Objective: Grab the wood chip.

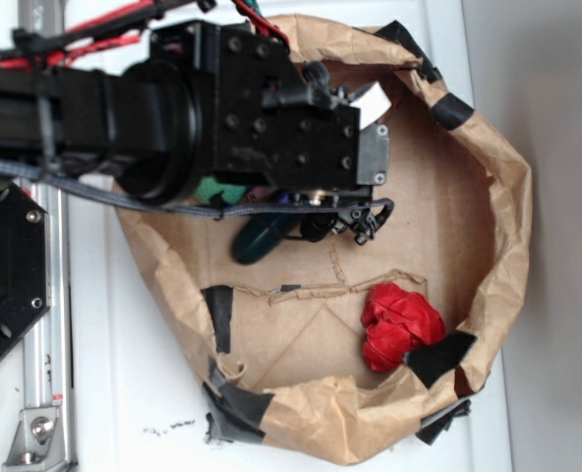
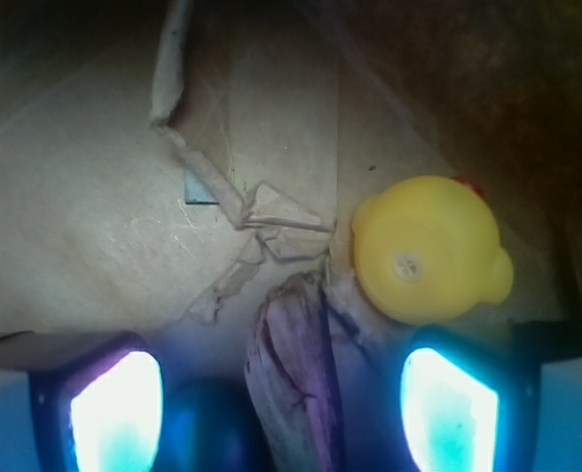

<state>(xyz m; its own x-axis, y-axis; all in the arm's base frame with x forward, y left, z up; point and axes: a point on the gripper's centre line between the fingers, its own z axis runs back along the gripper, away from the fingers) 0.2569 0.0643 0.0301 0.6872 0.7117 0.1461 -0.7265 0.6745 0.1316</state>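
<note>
Wrist view looks straight down btwn the two lit fingers (image 2: 114, 408): they stand spread wide apart, left one at lower left and right one at lower right, nothing pinched. The wood chip (image 2: 291, 379), a purplish-brown splintery piece w/ a crack along its grain, lies flat on the brown paper floor of the paper bin (image 2: 75, 236) and sits in the gap btwn the fingers, a bit nearer centre than either pad, not touching either as far as I can tell. Just beside it to the upper right is a yellow rubber duck (image 2: 424, 251), close to the right finger's side. Torn paper folds run from the chip up toward the top edge. Exterior view: gripper (image 1: 365, 221) and its black arm hang over the upper left part of the bin, hiding the chip itself; a dark green object (image 1: 257, 239) pokes out under the wrist, and a red crumpled thing (image 1: 397, 323) lies well apart at the lower right near the rim. White bench (image 1: 124, 393) shows around the bin. Progress, my read: approach and lining-up look done, chip is bracketed; height above it can't be told. Left to do: lower if needed, close on the chip w/o catching the duck, then lift.
</note>
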